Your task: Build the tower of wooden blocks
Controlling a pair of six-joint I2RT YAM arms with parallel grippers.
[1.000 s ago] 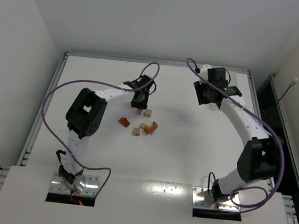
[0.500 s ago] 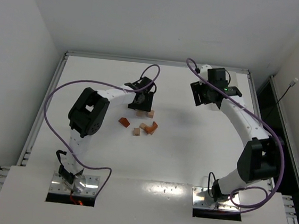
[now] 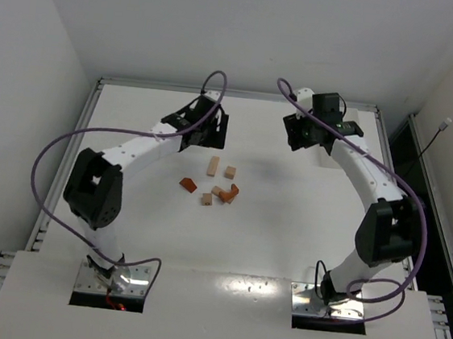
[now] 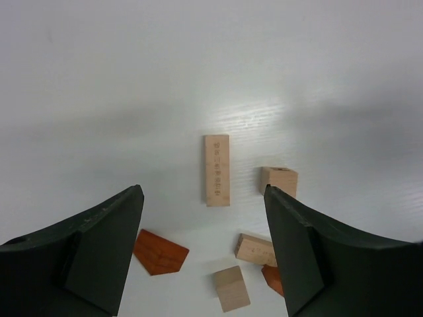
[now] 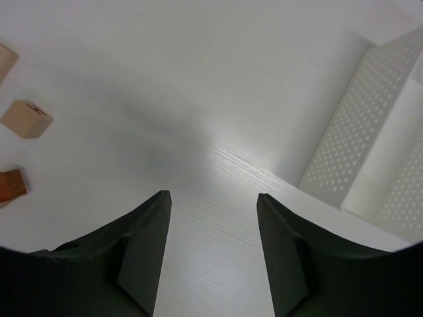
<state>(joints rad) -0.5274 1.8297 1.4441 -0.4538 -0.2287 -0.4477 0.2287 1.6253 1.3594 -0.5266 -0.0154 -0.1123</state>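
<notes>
Left claw [image 3: 208, 139] hovers wide open and empty, tan bar [image 4: 217, 170] just on its near side, long axis near-to-far; right claw [image 3: 296, 135], agape too, sits well right.

Lets go on the left! Opens the left jaws wide and leaves the tan bar [image 4: 217, 170] lying flat on the surface [image 3: 285, 224], uncovered, just beside the tan cube [image 3: 230, 171]. Lifts the left arm [image 3: 144, 146] clear, pulls it toward the far edge, swings the elbow well out left. May have nudged that cube a touch rightward, hard to tell from above. Over on the right, spreads the right jaws wider and eases the right arm [image 3: 357, 163] slightly leftward and farther back.
</notes>
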